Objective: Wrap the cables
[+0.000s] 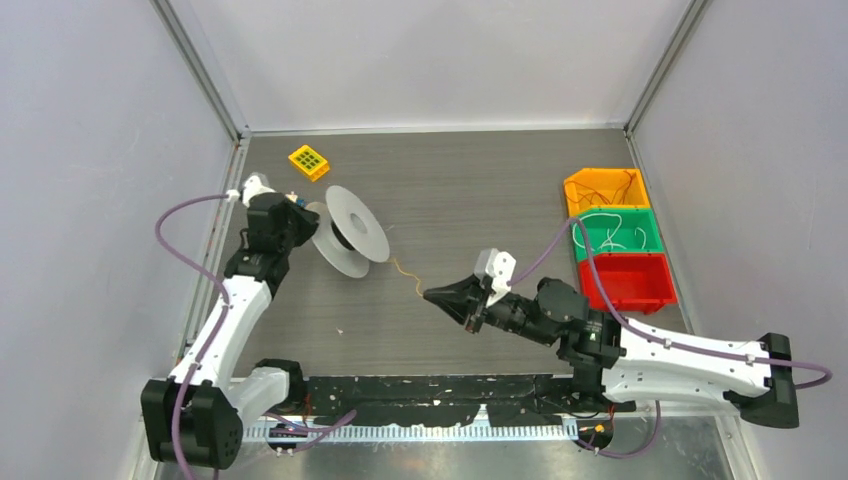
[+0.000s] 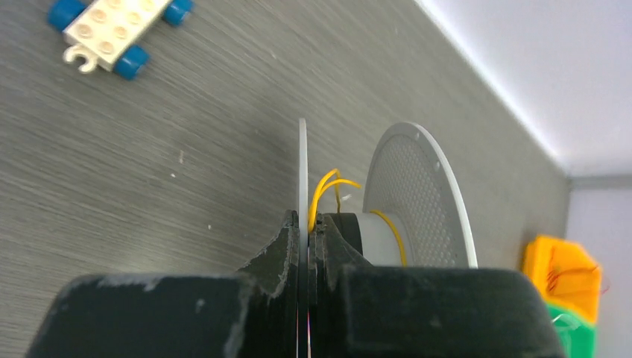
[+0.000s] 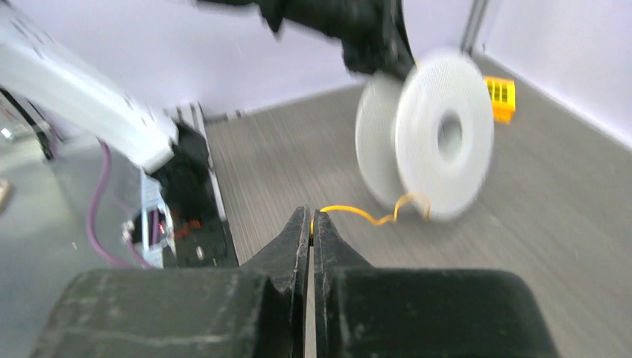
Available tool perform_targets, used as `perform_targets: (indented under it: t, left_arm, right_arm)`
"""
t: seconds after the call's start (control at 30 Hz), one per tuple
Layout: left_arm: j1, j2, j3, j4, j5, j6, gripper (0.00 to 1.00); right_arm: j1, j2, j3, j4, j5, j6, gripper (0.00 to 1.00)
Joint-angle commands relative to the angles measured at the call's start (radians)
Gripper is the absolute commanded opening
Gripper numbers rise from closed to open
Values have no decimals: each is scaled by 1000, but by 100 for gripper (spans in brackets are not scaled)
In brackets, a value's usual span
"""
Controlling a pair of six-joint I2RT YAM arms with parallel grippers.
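Note:
A thin yellow cable (image 1: 405,273) runs from a white spool (image 1: 350,237) to my right gripper (image 1: 428,295), which is shut on its free end. In the right wrist view the cable (image 3: 365,215) leaves the pinched fingertips (image 3: 312,221) and curls to the spool (image 3: 432,134). My left gripper (image 1: 300,212) is shut on the spool's near flange (image 2: 303,171), holding the spool on edge. Yellow cable (image 2: 328,190) loops round the hub between the flanges in the left wrist view.
A yellow gridded block (image 1: 309,162) lies at the back left. Orange (image 1: 605,189), green (image 1: 618,232) and red (image 1: 628,280) bins with loose wires stand at the right. A white-and-blue toy brick (image 2: 115,30) lies beyond the spool. Black strip along the near edge (image 1: 440,395).

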Motion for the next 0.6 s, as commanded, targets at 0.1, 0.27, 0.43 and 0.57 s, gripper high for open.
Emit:
perform_targets:
  t: [0.1, 0.27, 0.43, 0.57]
  left_arm:
    - [-190, -16, 16, 134, -52, 254, 0]
    - [-253, -28, -32, 167, -38, 290, 0]
    - [-289, -52, -58, 185, -5, 338, 0]
    - [-313, -87, -95, 224, 104, 422, 0]
  right_arm:
    - [3, 239, 409, 13, -87, -45, 5]
    - [-65, 413, 611, 19, -246, 73, 5]
    - [-147, 515, 733, 76, -275, 156, 6]
    - [-281, 589, 755, 141, -304, 274, 5]
